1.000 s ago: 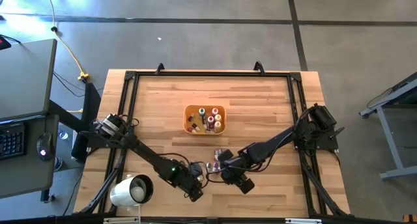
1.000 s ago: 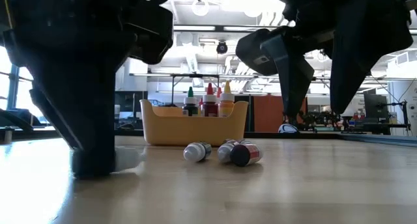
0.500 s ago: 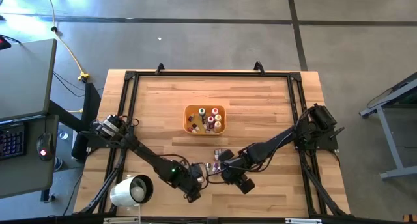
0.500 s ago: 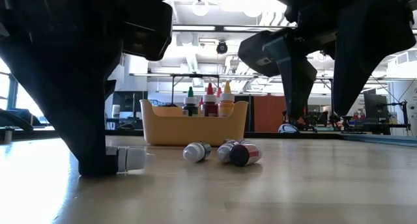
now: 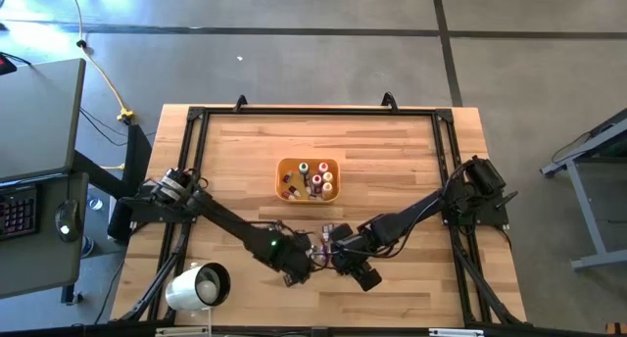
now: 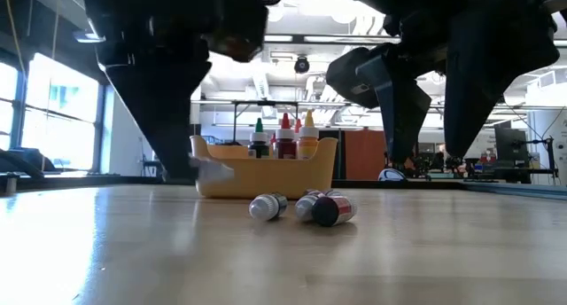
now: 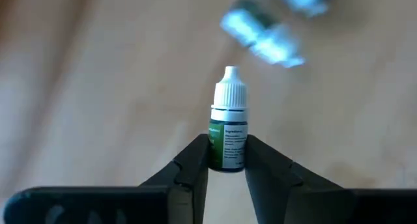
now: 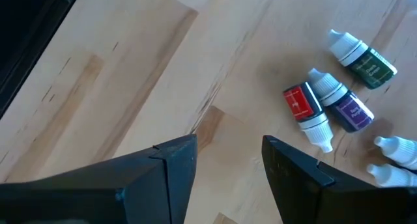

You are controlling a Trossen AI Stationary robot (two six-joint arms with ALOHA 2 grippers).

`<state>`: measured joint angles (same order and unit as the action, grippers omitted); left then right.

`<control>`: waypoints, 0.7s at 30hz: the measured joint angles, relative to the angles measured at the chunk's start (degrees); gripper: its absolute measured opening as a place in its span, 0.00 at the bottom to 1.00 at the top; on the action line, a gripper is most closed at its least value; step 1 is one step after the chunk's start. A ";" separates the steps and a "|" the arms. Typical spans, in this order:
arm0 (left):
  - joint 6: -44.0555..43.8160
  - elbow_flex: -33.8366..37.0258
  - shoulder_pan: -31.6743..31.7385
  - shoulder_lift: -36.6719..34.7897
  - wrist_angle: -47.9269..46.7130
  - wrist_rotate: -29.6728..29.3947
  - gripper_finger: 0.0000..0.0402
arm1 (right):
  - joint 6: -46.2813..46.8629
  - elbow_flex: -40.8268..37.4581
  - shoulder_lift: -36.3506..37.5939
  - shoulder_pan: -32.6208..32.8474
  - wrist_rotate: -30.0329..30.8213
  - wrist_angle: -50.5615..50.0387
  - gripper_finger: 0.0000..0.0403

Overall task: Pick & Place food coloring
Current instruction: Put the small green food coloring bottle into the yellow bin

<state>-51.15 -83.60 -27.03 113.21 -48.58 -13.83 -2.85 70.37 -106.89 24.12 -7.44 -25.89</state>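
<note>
My left gripper [image 7: 227, 160] is shut on a small dropper bottle [image 7: 228, 136] with a green label and a white cap. In the high view it is [image 5: 299, 262] near the table's near edge, just left of my right gripper [image 5: 341, 260]. My right gripper [image 8: 228, 162] is open and hovers beside several loose bottles [image 8: 326, 107] that lie on their sides on the wood, among them red, purple and green ones. More bottles stand upright in the orange tray [image 5: 286, 168] at the table's middle. My left gripper pinches the bottle's labelled body [image 7: 226, 155] between its two fingers, at the end away from the cap. The white cap [image 7: 230, 94] sticks out past the fingertips. In the low view the bottle [image 6: 213, 170] is lifted clear of the table.
A white cylinder [image 5: 196, 287] sits at the table's near left corner. A black frame [image 5: 313, 112] runs around the tabletop. Bare wood lies to the left and right of the tray [image 6: 266, 176] and along the far edge.
My left gripper has risen from the tabletop and moved toward the right and the tray. It has carried up the green-labelled bottle, which lay on the wood by its fingers half a second ago. That bottle is now lifted clear.
</note>
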 joint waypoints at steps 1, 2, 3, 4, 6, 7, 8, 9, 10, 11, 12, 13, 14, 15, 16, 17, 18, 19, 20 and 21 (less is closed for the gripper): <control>0.60 -1.20 0.39 0.02 -3.48 -1.08 0.21 | 0.33 0.02 0.00 0.00 0.00 0.00 0.42; 1.21 -2.48 0.87 0.02 -6.49 -2.47 0.21 | 0.51 0.02 0.00 0.00 -0.01 0.00 0.42; 1.72 -3.76 1.34 -0.02 -9.49 -4.02 0.21 | 0.55 0.03 0.01 0.00 -0.01 0.00 0.42; 1.94 -4.96 1.86 -0.04 -12.75 -5.60 0.21 | 0.60 0.07 0.02 0.00 -0.01 -0.02 0.42; 2.04 -7.19 2.68 -0.04 -19.07 -8.13 0.21 | 0.70 0.07 0.02 -0.04 0.01 -0.22 0.42; 2.02 -8.34 2.88 -0.04 -21.61 -9.39 0.21 | 0.72 0.07 0.02 -0.04 0.04 -0.24 0.42; 2.01 -9.39 3.06 -0.04 -23.92 -10.99 0.22 | 0.72 0.09 0.02 -0.04 0.04 -0.24 0.42; 2.04 -10.19 3.09 -0.06 -26.05 -13.05 0.22 | 0.70 0.09 0.02 -0.04 0.04 -0.40 0.42; 1.98 -10.89 3.13 -0.07 -28.11 -15.45 0.22 | 0.71 0.09 0.02 -0.03 0.00 -0.63 0.42; 2.00 -11.44 3.15 -0.07 -29.52 -18.14 0.22 | 1.07 0.09 0.02 -0.01 0.00 -0.92 0.42; 2.00 -11.82 3.17 -0.09 -30.39 -20.70 0.22 | 2.05 0.09 0.02 0.00 0.01 -1.21 0.42; 2.02 -12.08 3.22 -0.12 -31.01 -22.79 0.22 | 3.29 0.09 0.02 0.01 -0.01 -1.48 0.42; 2.09 -12.13 3.46 -0.13 -31.35 -24.31 0.22 | 4.53 0.09 0.02 0.02 -0.05 -1.94 0.42; 2.86 -12.10 3.76 -0.13 -31.36 -24.80 0.22 | 5.36 0.09 0.02 0.00 -0.23 -2.89 0.42; 3.63 -12.10 4.16 -0.13 -31.23 -24.88 0.22 | 5.83 0.09 0.10 0.00 -0.25 -4.27 0.42; 4.75 -12.10 4.73 -0.13 -31.27 -24.72 0.22 | 6.46 0.09 0.32 0.02 -0.25 -6.28 0.42; 5.59 -12.10 5.33 -0.13 -31.21 -24.50 0.22 | 6.85 0.09 0.62 0.01 -0.27 -8.56 0.42; 6.09 -12.10 6.03 -0.13 -30.96 -24.54 0.22 | 7.26 0.09 1.18 -0.09 -0.06 -11.29 0.42; 6.52 -12.10 6.78 -0.13 -30.77 -24.54 0.22 | 8.56 0.09 1.81 -0.11 0.73 -14.11 0.42; 7.06 -12.10 7.63 -0.13 -30.67 -24.54 0.22 | 10.93 0.09 2.55 -0.11 1.89 -16.55 0.42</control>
<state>-44.09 -95.70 -19.40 113.08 -79.25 -38.37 8.07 70.46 -104.34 24.01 -5.54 -42.44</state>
